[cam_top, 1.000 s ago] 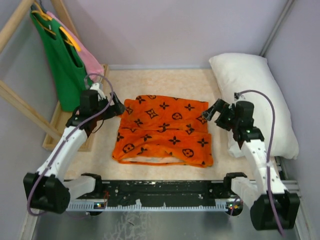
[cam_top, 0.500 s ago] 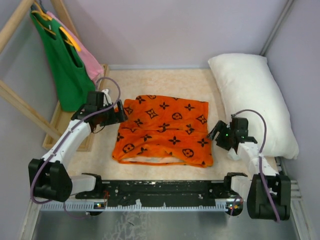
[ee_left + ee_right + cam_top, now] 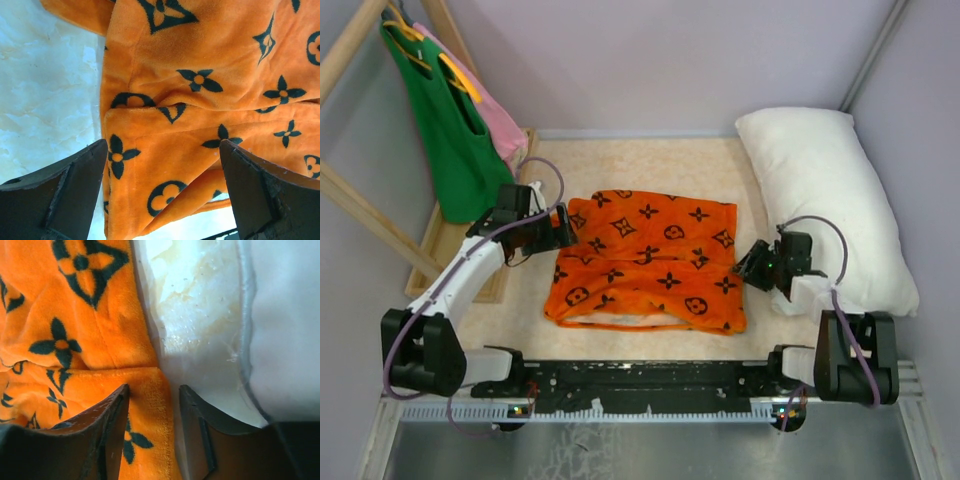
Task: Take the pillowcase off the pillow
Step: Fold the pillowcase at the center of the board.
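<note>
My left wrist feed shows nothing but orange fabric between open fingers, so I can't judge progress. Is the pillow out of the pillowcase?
Observer: Yes. The pillow lies bare along the right side of the table, wholly outside the pillowcase.
Operator: Where is the right gripper?
Observer: The right gripper is low at the pillowcase's right edge, between it and the pillow, with its jaws apart.
Operator: Is the case bunched up?
Observer: No, it lies fairly flat at the table's centre with a fold across the middle. What looks like its open mouth faces the near edge.
</note>
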`<state>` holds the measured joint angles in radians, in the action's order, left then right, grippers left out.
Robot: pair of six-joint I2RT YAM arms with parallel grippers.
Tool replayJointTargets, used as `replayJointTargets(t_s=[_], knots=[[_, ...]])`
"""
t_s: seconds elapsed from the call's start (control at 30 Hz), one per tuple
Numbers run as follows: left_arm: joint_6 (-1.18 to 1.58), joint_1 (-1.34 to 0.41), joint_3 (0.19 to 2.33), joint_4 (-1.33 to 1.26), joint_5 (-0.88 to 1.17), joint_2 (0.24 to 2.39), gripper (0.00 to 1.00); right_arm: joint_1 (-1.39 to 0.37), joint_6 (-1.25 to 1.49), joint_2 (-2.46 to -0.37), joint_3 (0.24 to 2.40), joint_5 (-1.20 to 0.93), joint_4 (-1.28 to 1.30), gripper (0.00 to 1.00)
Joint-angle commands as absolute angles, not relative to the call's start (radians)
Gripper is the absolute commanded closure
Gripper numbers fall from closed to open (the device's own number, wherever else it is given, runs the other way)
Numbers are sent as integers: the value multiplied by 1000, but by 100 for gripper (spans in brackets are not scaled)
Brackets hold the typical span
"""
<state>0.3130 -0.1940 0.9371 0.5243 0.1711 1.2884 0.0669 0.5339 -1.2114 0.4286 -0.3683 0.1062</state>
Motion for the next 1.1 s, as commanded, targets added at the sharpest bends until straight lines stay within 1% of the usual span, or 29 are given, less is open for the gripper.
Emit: replayJointTargets(t_s=[0.0,0.07,0.17,0.27,0.47,0.53,0.63,0.93,1.07], knots=[[312,-187,931,526,195,1301,2,75,533,-1259,397,-400,34,63],[311,-187,933,530,191,1306,2,75,532,-1260,396,-420,17,74],[311,-186,933,532,188,1309,2,75,524,-1248,409,-437,29,87],[312,-169,934,540,206,1319,1,75,507,-1190,448,-435,133,93],[318,-105,920,556,282,1374,1,76,458,-1018,624,-318,380,95],[311,-102,920,564,288,1396,1,75,442,-1011,667,-292,418,100],[294,-101,918,583,316,1443,5,75,431,-1032,694,-299,425,100],[287,-101,840,509,349,1522,31,75,445,-1060,667,-345,378,100],[297,-102,837,464,387,1524,40,75,443,-1065,664,-348,370,100]])
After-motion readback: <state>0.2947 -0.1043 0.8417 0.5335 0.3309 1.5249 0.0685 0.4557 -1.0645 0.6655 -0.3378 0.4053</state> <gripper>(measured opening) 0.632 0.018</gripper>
